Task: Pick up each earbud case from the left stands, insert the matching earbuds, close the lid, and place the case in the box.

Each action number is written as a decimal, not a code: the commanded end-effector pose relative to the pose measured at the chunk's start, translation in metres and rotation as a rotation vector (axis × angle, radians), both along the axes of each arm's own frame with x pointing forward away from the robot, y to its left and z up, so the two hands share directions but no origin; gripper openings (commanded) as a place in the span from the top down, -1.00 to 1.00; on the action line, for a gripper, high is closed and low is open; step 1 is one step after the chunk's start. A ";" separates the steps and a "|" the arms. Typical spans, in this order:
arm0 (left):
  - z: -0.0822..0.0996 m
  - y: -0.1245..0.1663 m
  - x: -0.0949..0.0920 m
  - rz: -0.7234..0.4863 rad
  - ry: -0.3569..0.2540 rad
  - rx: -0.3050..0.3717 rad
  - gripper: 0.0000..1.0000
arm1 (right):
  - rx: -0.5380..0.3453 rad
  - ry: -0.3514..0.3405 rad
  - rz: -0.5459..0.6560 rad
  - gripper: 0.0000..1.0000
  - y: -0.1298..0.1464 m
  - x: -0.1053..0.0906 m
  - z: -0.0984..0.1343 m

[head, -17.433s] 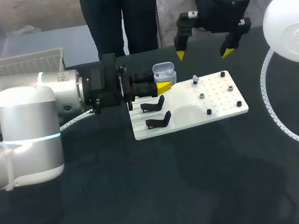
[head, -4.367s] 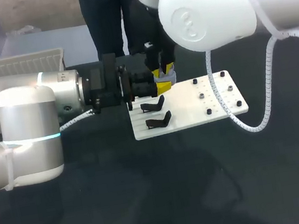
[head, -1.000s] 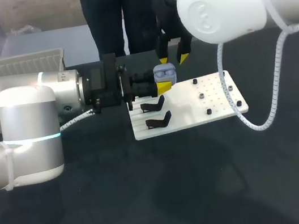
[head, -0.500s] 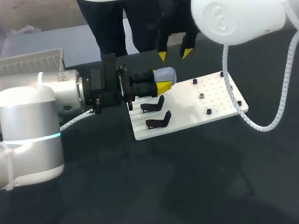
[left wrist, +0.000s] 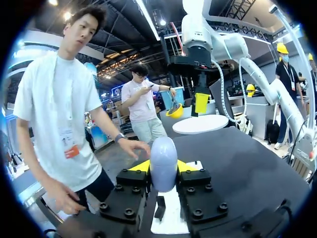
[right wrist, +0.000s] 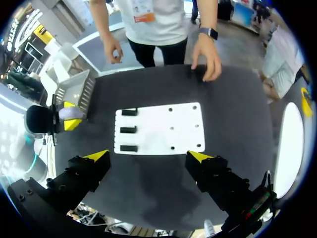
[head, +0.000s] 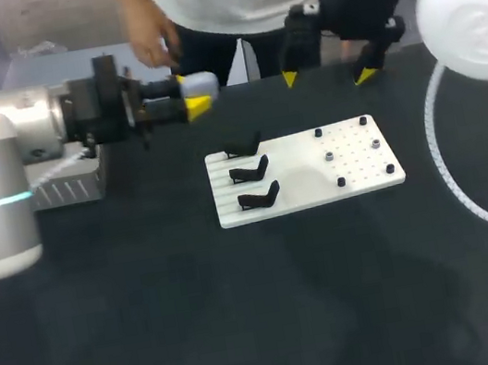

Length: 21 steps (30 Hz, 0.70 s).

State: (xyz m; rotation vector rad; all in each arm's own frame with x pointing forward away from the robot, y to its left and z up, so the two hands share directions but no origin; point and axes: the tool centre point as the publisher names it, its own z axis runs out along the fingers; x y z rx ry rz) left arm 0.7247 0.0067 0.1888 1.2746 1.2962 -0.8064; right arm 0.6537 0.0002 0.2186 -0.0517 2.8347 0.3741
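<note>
Since the earbud case [head: 199, 84] has its lid shut and is clamped in the left gripper [head: 192, 94], the pick-up and the closing look finished for this case. Whether the earbuds are inside cannot be seen. All three black stands [head: 253, 172] on the white board [head: 304, 175] are bare, so I judge no case is waiting to be picked up. What the box [head: 71, 185] already holds is hidden. By my reading, the one step left for this case is setting it down in that box.

In the left wrist view, the left gripper [left wrist: 163, 166] presses the case [left wrist: 163, 154] from both sides with its yellow-tipped fingers. The case stands upright between them, its rounded top rising above the tips. The head view shows it held in the air off the board's far left corner, well clear of the stands. It is near the box but not over it. In the right wrist view, the case [right wrist: 70, 113] appears just beside the box [right wrist: 74, 89].

The right gripper [head: 328, 77] hangs over the table's far side beyond the board, fingers spread wide and holding nothing. From its own view, the right gripper [right wrist: 148, 157] looks down on the whole board. A person's hand [right wrist: 208, 60] rests on the table's far edge.
</note>
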 end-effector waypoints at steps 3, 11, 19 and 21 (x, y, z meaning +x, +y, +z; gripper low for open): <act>0.029 0.092 -0.012 0.206 -0.072 0.041 1.00 | 0.010 -0.110 -0.049 -1.00 -0.011 -0.031 -0.010; 0.008 0.167 0.008 0.344 -0.093 0.074 1.00 | 0.012 -0.075 -0.107 -1.00 -0.013 -0.053 -0.022; -0.023 0.220 0.026 0.434 -0.083 0.087 1.00 | -0.003 -0.021 -0.172 -1.00 -0.013 -0.071 -0.033; -0.033 0.228 0.031 0.438 -0.073 0.090 1.00 | -0.008 -0.011 -0.183 -1.00 -0.013 -0.074 -0.034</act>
